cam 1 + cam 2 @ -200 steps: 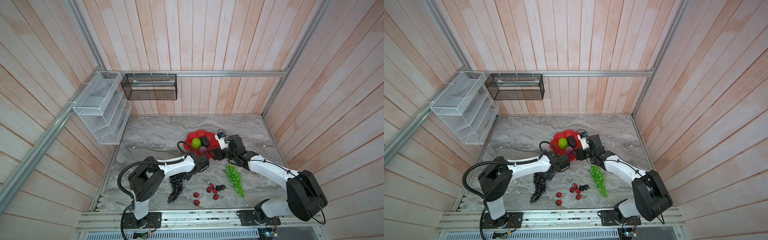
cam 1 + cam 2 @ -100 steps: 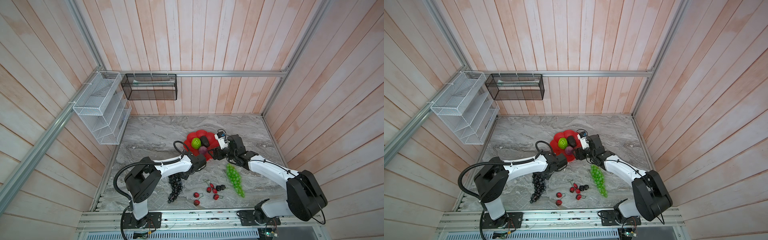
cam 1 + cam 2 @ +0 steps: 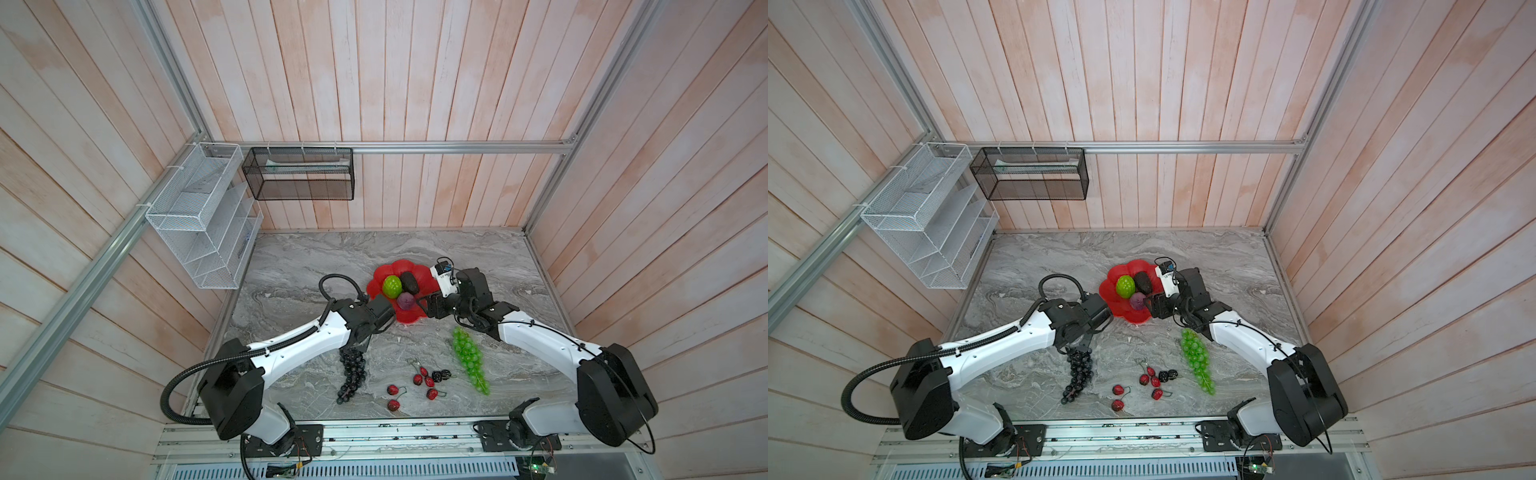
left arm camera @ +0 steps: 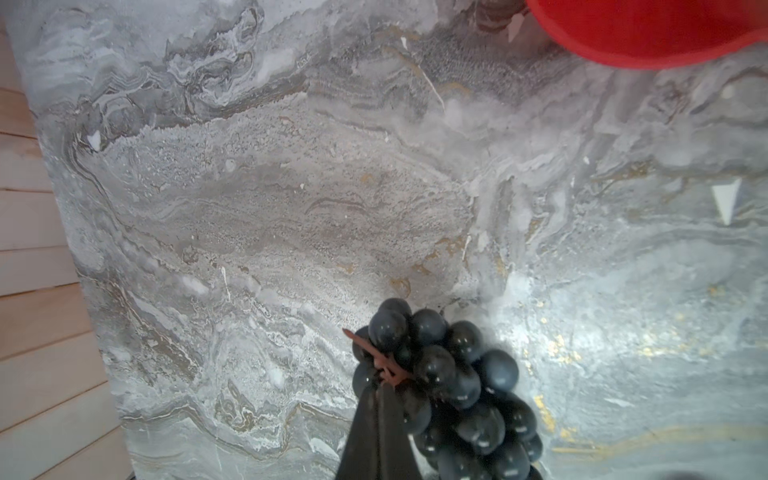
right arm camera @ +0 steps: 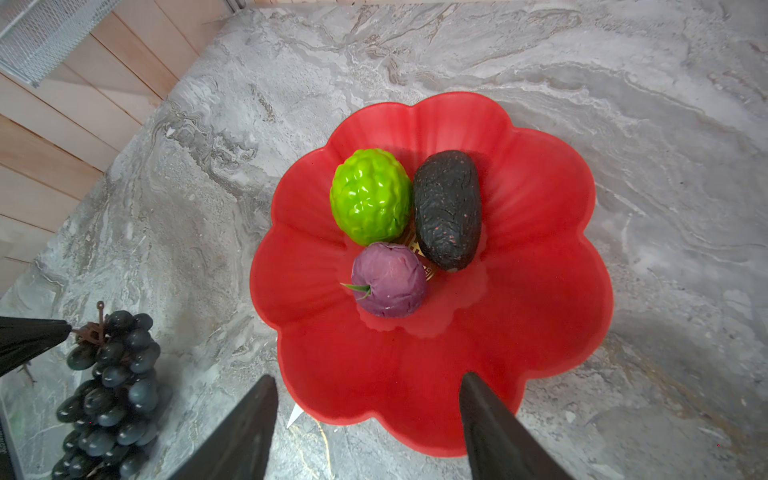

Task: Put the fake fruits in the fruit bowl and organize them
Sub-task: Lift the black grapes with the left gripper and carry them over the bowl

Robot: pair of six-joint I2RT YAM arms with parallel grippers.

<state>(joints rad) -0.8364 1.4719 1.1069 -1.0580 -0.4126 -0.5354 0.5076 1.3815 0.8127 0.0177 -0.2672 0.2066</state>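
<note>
- The left jaws were part open a second ago. Now they are pinched fully shut on the brown stem (image 4: 376, 357) of the dark purple grape bunch (image 4: 457, 386).
- The right jaws have hardly changed. They stand wide and empty over the near petals of the fruit bowl (image 5: 540, 232), touching no fruit.
- My reading is that the grasp is made, so lifting the bunch further and carrying it to the bowl is the step now due.
- The bunch is under the left wrist, just short of the bowl's rim (image 3: 409, 316). Its stem end is already being lifted off the surface.
- In a top view the bunch's (image 3: 1077, 374) long axis runs from the bowl side toward the front rail.
- The wide stem end points at the bowl, and the tapered tip points back toward the arm bases, drifting slightly left.
- Held by the stem alone, I expect it to swing and hang tip-down once raised.
- The bumpy lime-green ball (image 5: 370, 195), black rough oval (image 5: 449, 208) and purple-pink ball (image 5: 388, 280) already sit clustered at the bowl's centre.
- The green grape bunch (image 3: 469, 361), small red stemmed fruits (image 3: 419, 380) and black berries (image 3: 441, 375) are out on the desk.
</note>
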